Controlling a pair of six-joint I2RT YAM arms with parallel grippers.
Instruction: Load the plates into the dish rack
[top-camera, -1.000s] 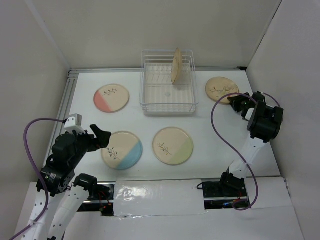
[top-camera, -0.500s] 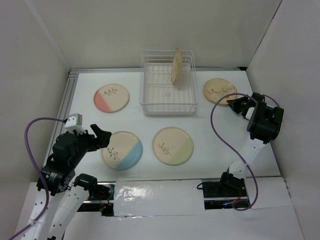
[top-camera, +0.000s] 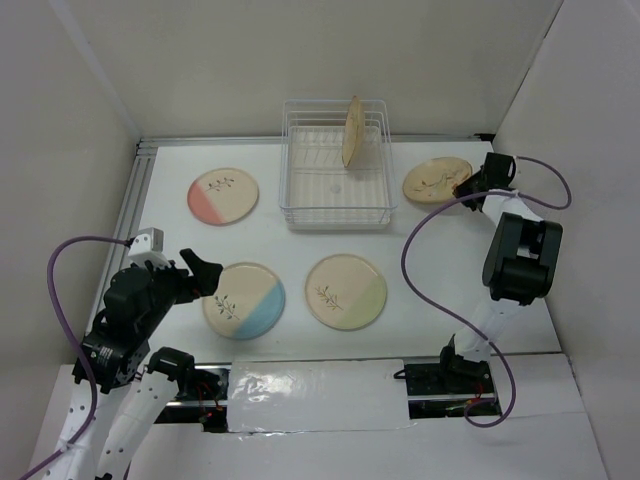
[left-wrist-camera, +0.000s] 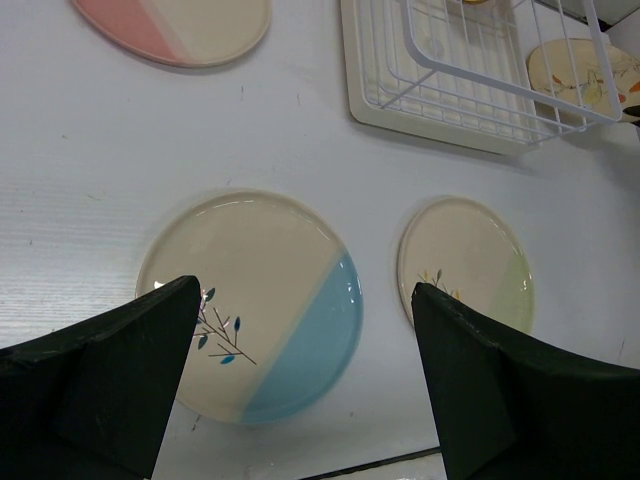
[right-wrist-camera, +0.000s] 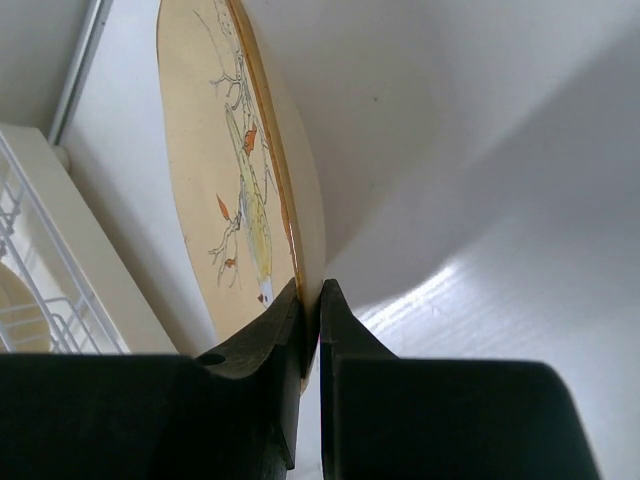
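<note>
The right hand (top-camera: 468, 186) is clamped on the rim of the flat tan-speckled cream ceramic plate (top-camera: 434, 181). This plate lies near the far right corner of the tabletop (top-camera: 290, 250), just right of the white wire dish rack (top-camera: 335, 212). An edge pinch suits the job, since a plate has to stand on its rim to drop into a slot. The upright tan-speckled cream plate (top-camera: 351, 132) already stands that way against the rack's far wall.

The left hand (top-camera: 200, 270) hovers spread wide by the near left corner, holding nothing. It is beside the blue-and-cream round plate (top-camera: 244, 300), probably lined up for it.

The green-and-cream round plate (top-camera: 346, 291) lies near the middle of the near edge. The pink-and-cream round plate (top-camera: 223, 195) lies toward the far left.

The overhead view gives the layout but not the grip. The right wrist view shows the right hand (right-wrist-camera: 310, 305) shut tight on the flat tan-speckled cream ceramic plate (right-wrist-camera: 240, 170), which seems tipped up at the gripped side. The left wrist view shows the left hand (left-wrist-camera: 305, 290) agape above the blue-and-cream round plate (left-wrist-camera: 255, 300), touching nothing.
</note>
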